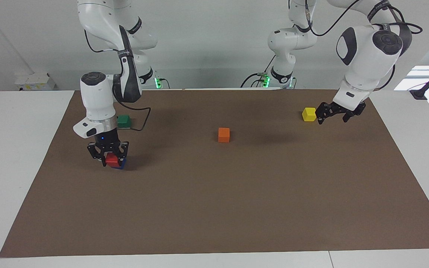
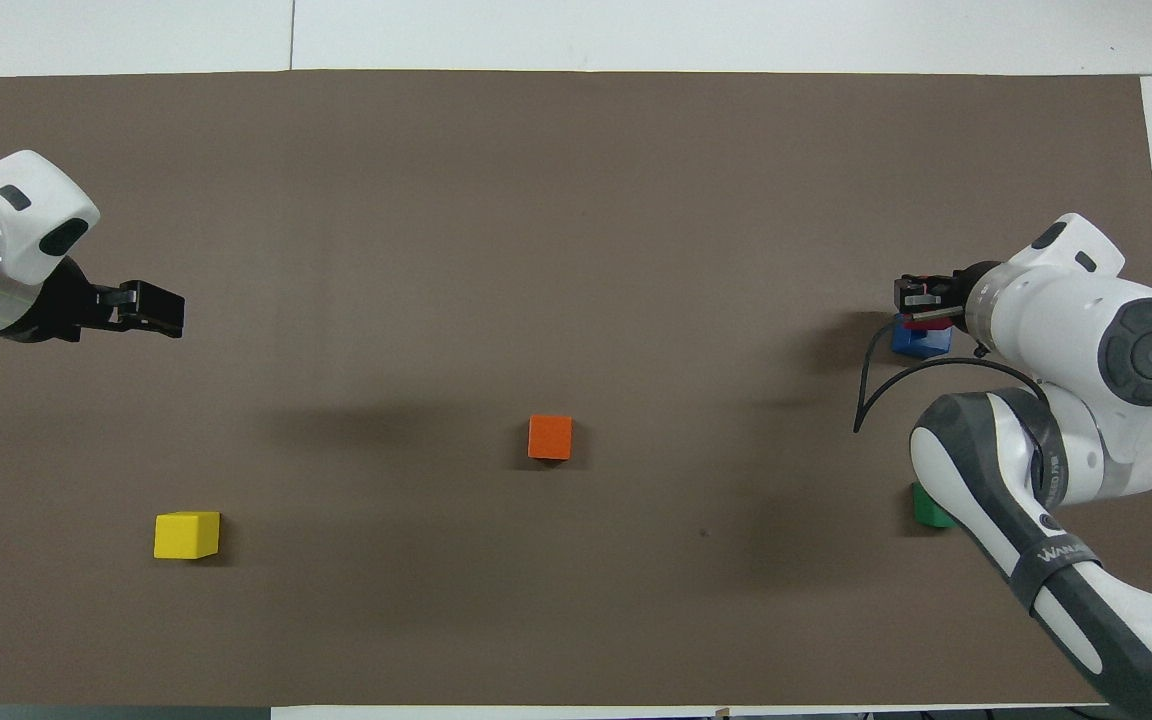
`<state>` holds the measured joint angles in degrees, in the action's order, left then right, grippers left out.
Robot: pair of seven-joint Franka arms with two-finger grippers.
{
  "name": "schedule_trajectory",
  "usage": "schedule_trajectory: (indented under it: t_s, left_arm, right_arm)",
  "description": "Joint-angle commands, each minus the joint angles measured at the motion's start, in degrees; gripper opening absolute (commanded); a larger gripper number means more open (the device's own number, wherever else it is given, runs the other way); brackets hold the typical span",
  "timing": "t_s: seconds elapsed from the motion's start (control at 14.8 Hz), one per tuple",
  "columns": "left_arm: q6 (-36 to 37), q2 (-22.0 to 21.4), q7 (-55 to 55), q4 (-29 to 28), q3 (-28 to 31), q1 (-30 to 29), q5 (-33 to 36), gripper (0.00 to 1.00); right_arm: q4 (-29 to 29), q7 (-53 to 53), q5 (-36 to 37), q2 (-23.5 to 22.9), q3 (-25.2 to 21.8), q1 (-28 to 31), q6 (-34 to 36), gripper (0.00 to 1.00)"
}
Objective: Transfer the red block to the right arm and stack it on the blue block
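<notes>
The right gripper (image 1: 108, 155) pinches the small red cube (image 1: 111, 160) onto the small blue cube (image 1: 122, 164), at three o'clock from the orange cube (image 1: 223, 134); release remains. The left gripper (image 1: 335, 114) waits, fingers spread.

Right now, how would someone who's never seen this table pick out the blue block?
Find the right gripper at the right arm's end of the brown mat. Directly beneath the red block in its jaws sits the blue block, the only blue cube.

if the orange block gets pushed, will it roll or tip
The orange block is a flat-faced cube resting squarely on the brown mat, so it would probably slide, not roll. It is as wide as it is tall, so tipping seems unlikely. It looks rigid and probably light.
</notes>
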<state>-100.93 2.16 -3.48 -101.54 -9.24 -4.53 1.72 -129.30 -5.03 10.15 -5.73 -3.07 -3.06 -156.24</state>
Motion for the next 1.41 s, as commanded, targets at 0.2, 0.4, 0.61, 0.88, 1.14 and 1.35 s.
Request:
schedule_trajectory:
  t_s: [0.2,0.4,0.61,0.88,1.14,1.35]
  left_arm:
    - [2.23,-3.2,1.28,-2.52,1.33,1.98,-1.54,1.0]
    - [-0.84,-6.63,1.37,-7.6,1.33,2.15,-1.54,1.0]
    - [-2.7,-7.34,1.62,-9.03,1.33,2.15,-1.54,1.0]
    - [-6.56,-6.99,0.93,-8.94,1.69,3.3,-1.63,1.0]
    - [-6.31,-6.46,1.19,-6.93,1.69,3.56,-1.55,1.0]
    - [-1.65,-6.55,1.19,-5.07,1.69,4.7,-1.55,1.0]
  right_arm:
    - [-4.47,-1.3,1.63,4.67,0.26,2.01,-0.64,0.0]
    - [-4.64,-1.3,1.63,4.85,0.34,2.63,-0.38,0.0]
    - [-4.55,-1.47,1.63,4.59,0.34,2.54,-0.55,0.0]
    - [-4.38,-1.83,1.63,3.71,0.34,2.19,-0.9,0.0]
    - [-4.11,-1.91,1.63,2.83,0.34,2.27,-1.26,0.0]
    - [-3.85,-1.83,1.63,2.65,0.34,2.19,-1.26,0.0]
